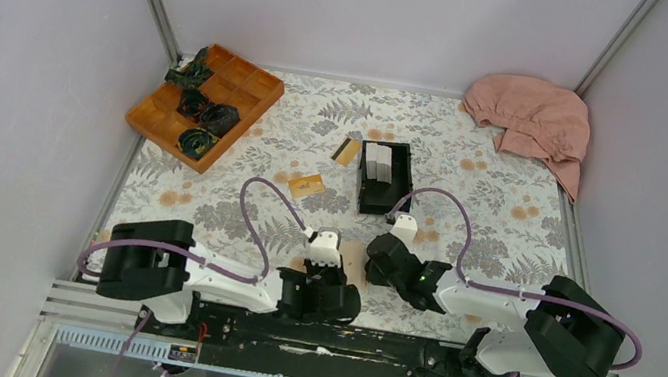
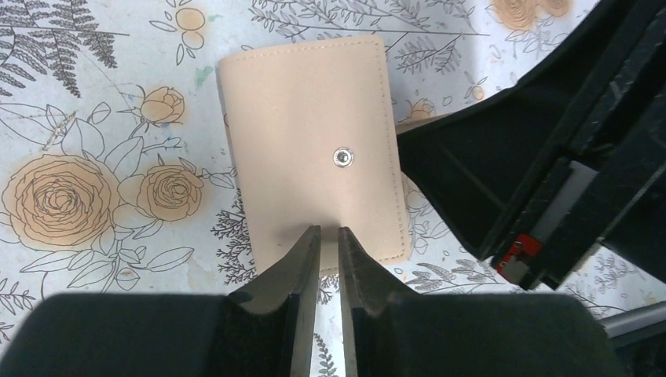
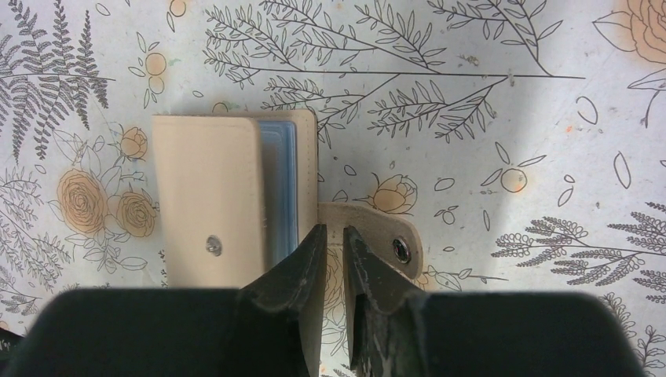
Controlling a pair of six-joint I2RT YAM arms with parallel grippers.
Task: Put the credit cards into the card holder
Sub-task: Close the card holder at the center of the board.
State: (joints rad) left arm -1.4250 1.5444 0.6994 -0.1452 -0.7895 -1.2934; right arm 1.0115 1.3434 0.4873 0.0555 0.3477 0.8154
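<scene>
Nearest the arm bases, the card holder (image 2: 314, 149) lies flat on the flowered table (image 1: 505, 236), between the two grippers. It is folded over, tan side up, with a metal snap stud (image 2: 342, 157) showing on its cover.

The left gripper (image 2: 328, 232) points down at the near edge of the card holder. Its fingers are drawn almost together, with only a thin slit between them and nothing held in it.

The right gripper (image 3: 331, 233) sits at the card holder's other side. There the cover stands slightly open, showing blue inner sleeves (image 3: 280, 181), and the snap tab (image 3: 381, 236) lies flat on the table. These fingers are also nearly closed, and their tips are over the root of the tab. From this angle it is hard to say whether they touch it.

Farther out, both credit cards lie loose on the table, well apart from the card holder. A plain orange-gold card (image 1: 307, 184) is the closer one. The card with the black band (image 1: 348, 151) lies beyond it, just beside a black box (image 1: 377, 200) that holds some pale flat items (image 1: 377, 162).

At the far left is a wooden tray (image 1: 255, 85) with dark bundles (image 1: 199, 142) in some of its compartments. A pink cloth (image 1: 531, 119) is heaped in the far right corner.
</scene>
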